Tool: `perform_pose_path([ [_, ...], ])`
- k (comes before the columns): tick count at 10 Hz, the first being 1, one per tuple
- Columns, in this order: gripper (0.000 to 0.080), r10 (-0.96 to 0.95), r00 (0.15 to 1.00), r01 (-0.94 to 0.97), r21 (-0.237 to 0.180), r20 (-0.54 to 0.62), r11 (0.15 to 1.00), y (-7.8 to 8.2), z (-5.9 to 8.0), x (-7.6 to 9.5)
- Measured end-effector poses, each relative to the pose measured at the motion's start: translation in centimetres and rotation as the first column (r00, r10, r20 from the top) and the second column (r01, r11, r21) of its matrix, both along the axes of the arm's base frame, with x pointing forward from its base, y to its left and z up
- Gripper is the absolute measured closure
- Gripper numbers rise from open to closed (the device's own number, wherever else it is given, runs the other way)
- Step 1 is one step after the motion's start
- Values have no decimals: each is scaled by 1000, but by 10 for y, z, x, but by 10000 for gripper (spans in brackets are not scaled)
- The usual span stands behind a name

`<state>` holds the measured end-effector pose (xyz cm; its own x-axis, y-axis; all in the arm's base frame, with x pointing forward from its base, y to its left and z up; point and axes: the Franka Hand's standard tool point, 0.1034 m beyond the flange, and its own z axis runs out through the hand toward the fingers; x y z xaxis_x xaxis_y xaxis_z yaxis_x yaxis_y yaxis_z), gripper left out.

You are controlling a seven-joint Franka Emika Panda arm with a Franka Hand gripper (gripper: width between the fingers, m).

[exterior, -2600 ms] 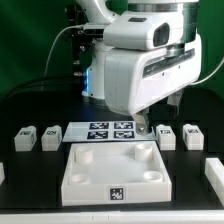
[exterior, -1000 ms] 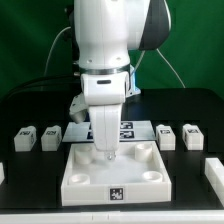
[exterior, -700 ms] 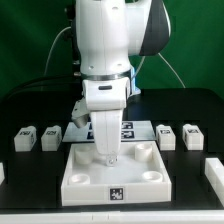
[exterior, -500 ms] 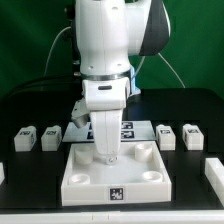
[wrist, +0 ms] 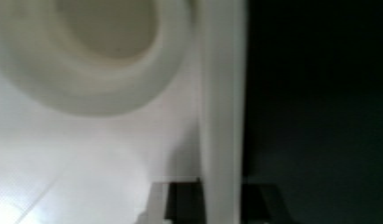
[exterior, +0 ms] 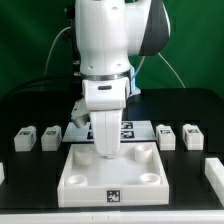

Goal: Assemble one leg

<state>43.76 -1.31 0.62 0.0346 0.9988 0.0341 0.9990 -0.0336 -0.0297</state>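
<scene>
Leg: white tagged block lying on the black desk, just beside the marker board on the exterior view's right; one of four alike, none grasped. Gripper: down over the white square piece; its fingers are nearly closed.

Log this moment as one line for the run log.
gripper: down over large white square piece, jaws nearly closed | legs: four, flanking it, none held

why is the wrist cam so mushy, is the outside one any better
wrist view: badly out of focus, lens too close to the white square piece, just a soft round socket beside darkness; exterior view: clearer but still soft, evenly lit, tags on the legs blurry
</scene>
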Motion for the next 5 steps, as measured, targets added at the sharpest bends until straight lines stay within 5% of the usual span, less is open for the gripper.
perform_pose_path([
  [5,746,0,1000,0,0,3,1000,0,0,1],
])
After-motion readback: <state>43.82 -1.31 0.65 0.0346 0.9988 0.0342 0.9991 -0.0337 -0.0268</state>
